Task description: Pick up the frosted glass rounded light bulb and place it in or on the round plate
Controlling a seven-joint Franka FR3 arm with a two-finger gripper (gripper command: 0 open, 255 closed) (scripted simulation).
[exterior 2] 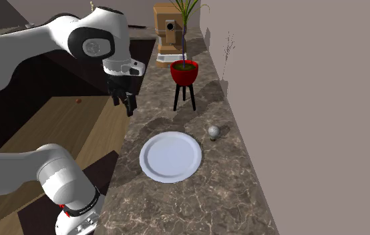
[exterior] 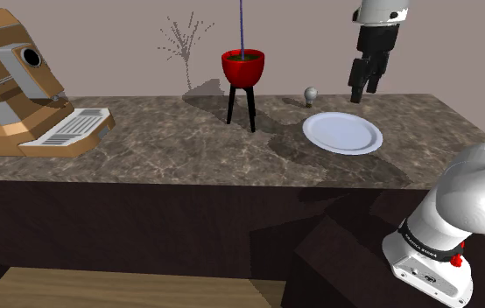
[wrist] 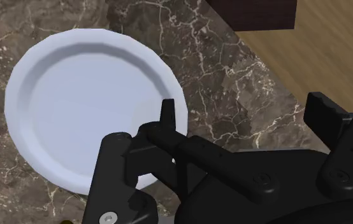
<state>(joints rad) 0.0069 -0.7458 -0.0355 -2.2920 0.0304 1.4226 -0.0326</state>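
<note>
A home kitchen, going by its furnishings. A long counter (exterior: 162, 144) topped in dark veined stone runs along a plain wall (exterior: 101, 44). In the shoulder view, a brown coffee machine (exterior: 13, 87) with a slotted drip tray (exterior: 74, 129) stands at nine o'clock of a red, black-legged plant pot (exterior: 243, 66). A white round plate (exterior: 342, 133) lies at four o'clock of the pot. A wood-plank floor (exterior 2: 50, 127) lies beside the counter.

Dark veined counter (exterior: 171, 144) against a pale wall (exterior: 101, 44), wooden floor (exterior 2: 50, 127) below.
</note>
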